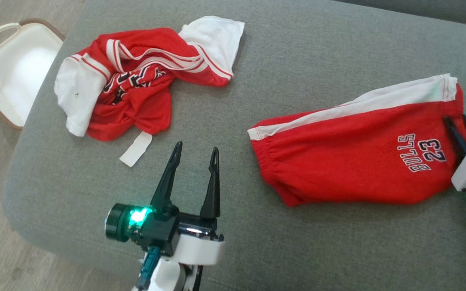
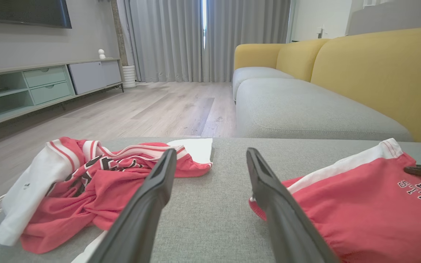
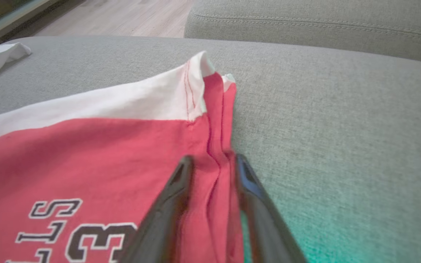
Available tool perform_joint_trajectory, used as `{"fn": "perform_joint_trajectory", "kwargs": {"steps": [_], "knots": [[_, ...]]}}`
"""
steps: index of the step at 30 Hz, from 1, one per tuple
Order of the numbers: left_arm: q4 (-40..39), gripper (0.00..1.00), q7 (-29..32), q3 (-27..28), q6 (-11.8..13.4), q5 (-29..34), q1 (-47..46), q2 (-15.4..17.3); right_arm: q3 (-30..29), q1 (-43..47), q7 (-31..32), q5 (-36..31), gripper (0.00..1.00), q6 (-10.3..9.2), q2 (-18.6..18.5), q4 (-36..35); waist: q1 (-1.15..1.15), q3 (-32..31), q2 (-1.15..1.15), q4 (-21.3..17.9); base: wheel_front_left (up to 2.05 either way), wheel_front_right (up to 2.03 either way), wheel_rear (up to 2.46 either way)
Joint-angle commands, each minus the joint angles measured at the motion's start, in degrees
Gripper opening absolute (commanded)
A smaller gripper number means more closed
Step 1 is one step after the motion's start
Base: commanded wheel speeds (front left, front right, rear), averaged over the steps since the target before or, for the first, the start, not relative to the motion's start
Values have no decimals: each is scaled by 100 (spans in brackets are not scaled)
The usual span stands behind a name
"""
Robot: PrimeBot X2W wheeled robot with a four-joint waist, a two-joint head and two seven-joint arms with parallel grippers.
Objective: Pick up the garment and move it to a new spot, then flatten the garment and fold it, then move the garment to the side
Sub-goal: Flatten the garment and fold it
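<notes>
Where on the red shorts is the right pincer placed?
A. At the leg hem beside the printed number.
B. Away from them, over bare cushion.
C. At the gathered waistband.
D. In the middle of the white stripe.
A: the right wrist view shows the right pincer with one finger on each side of the bunched red hem of the shorts, near the printed 23.

Bright, soft daylight; wrist views blur near their bottom edges.

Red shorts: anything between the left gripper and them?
Nothing visible. Bare grey cushion lies between the left gripper and the red shorts; the crumpled jersey sits on its other side. The right gripper has its jaws around the shorts' far hem.
</notes>
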Motion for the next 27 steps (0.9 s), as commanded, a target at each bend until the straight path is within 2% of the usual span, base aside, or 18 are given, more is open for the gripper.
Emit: {"fn": "perform_joint_trajectory", "kwargs": {"steps": [1,5,9,20,27], "knots": [[-216,100,-37,206,59,45,-71,35,62,145,-83,57,0,-4,-83,6,1,-26,0,-9,0,0,0],[-218,100,-37,272,41,139,-7,35,75,85,-216,153,0,-4,-109,66,1,-128,0,-194,0,0,0],[-233,100,-37,381,5,231,17,35,77,18,-289,234,0,-4,-225,115,1,-212,0,-558,0,0,0],[-216,100,-37,534,-144,348,-63,35,61,-223,-362,255,0,-4,-842,339,1,-107,0,-1618,0,0,0],[-81,100,-37,565,-221,371,-147,35,-23,-621,-454,137,0,-4,-813,-123,1,-120,0,-1999,0,0,0]]}}
